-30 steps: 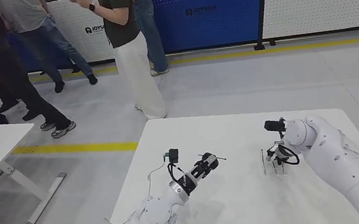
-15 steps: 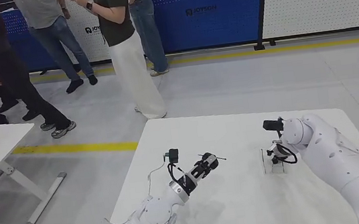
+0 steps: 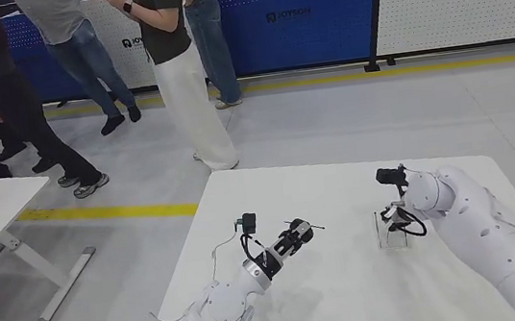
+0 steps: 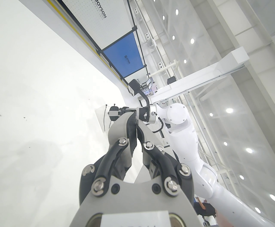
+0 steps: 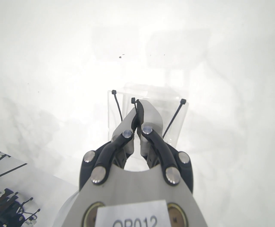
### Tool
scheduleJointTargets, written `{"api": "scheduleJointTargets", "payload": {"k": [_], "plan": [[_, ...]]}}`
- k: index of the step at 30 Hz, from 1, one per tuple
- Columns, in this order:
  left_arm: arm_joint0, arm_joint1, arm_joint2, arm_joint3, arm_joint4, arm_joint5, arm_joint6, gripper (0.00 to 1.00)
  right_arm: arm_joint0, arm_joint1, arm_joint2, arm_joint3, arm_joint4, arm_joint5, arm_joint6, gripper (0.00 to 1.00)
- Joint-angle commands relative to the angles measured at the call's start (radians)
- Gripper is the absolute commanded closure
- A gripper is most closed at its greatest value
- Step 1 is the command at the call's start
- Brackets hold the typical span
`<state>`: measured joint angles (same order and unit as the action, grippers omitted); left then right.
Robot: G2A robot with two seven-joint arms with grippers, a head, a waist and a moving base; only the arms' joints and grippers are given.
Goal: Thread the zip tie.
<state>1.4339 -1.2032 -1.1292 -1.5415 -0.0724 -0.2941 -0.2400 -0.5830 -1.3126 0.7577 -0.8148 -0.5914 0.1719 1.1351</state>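
Note:
In the top view my left gripper [image 3: 298,234] hangs over the white table's [image 3: 341,291] middle, shut on a thin black zip tie [image 3: 312,224] that sticks out sideways past its tips. Its own wrist view shows that gripper [image 4: 135,117] with jaws pressed together. My right gripper [image 3: 393,222] is at a clear stand [image 3: 384,240] on the table's right side. In the right wrist view this gripper [image 5: 137,106] is shut on an upright zip tie [image 5: 133,100] held in the stand [image 5: 150,92]. Two more ties [image 5: 117,106] [image 5: 174,116] lean in the stand on either side.
A flat sheet [image 5: 25,174] with several loose black zip ties [image 5: 12,204] lies close to the right arm. The table's edges are well away from the stand and both grippers. People stand on the floor beyond the table's far edge.
The right gripper has shifted slightly at the clear stand. The left arm has kept still.

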Motion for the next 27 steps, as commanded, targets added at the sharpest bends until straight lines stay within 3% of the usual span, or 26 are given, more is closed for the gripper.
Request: {"api": "scheduleJointTargets", "payload": {"k": [1,7,16,19,21,27], "plan": [[0.000,0.000,0.000,0.000,0.000,0.000,0.000,1.00,-0.025,0.020,0.034,-0.046,-0.006,-0.002,0.010,1.00],[0.000,0.000,0.000,0.000,0.000,0.000,0.000,1.00,-0.122,0.071,0.136,-0.201,-0.028,0.027,-0.002,1.00],[0.000,0.000,0.000,0.000,0.000,0.000,0.000,1.00,-0.122,0.071,0.136,-0.201,-0.028,0.027,-0.002,1.00],[0.000,0.000,0.000,0.000,0.000,0.000,0.000,1.00,-0.149,0.073,0.146,-0.227,-0.049,0.042,-0.096,1.00],[0.000,0.000,0.000,0.000,0.000,0.000,0.000,1.00,-0.178,0.081,0.179,-0.258,-0.034,0.025,-0.153,1.00],[0.000,0.000,0.000,0.000,0.000,0.000,0.000,1.00,-0.334,0.127,0.328,-0.423,-0.044,-0.024,-0.327,1.00]]}}
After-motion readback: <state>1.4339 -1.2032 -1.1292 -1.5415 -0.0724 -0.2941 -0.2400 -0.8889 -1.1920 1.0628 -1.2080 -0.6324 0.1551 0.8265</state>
